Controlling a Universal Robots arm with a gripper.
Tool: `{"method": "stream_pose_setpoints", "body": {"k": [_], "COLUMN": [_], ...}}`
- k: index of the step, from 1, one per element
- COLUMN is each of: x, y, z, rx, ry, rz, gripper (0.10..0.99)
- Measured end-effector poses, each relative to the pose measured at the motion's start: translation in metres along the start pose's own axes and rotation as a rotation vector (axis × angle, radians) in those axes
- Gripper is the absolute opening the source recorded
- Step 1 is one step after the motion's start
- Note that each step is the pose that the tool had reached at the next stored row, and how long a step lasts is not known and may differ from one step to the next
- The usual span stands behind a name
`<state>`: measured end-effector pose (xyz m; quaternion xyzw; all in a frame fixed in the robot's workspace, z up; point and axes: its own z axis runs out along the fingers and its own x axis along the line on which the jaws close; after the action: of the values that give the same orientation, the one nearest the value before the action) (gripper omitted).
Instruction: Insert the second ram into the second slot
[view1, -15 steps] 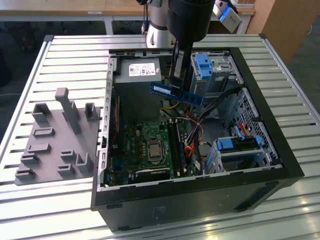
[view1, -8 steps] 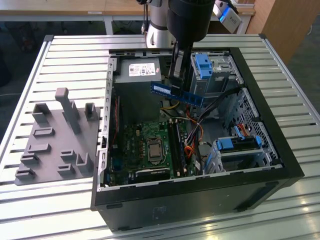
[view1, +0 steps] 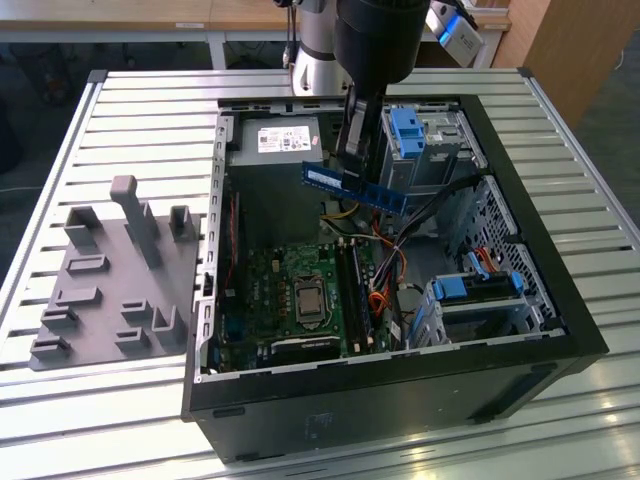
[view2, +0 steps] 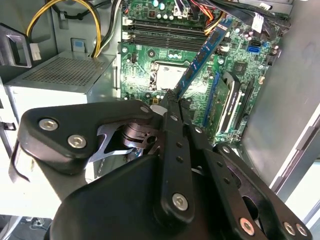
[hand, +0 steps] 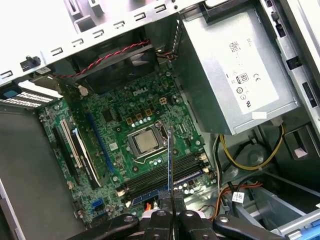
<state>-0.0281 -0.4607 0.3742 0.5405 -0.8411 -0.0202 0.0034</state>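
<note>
Gripper (view2: 173, 95) clamped on the second ram (view1: 385, 195) near mid-length, blue stick roughly level. It hangs above the motherboard's (view1: 270, 290) memory slots (view1: 352, 295), well apart. Ram's long axis looks skewed across the slots' line, not yet parallel.

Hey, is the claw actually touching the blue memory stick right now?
Touching. In the second wrist view the claw is shut near the middle of the memory stick, gripping it between its tips.
</note>
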Motion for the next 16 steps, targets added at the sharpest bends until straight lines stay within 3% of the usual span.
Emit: {"method": "stream_pose_setpoints", "body": {"k": [16], "x": [0.0], "y": [0.0], "z": [0.0], "rx": [0.001], "ry": [-0.0015], "rz": [0.039], "gripper": [0.129]}}
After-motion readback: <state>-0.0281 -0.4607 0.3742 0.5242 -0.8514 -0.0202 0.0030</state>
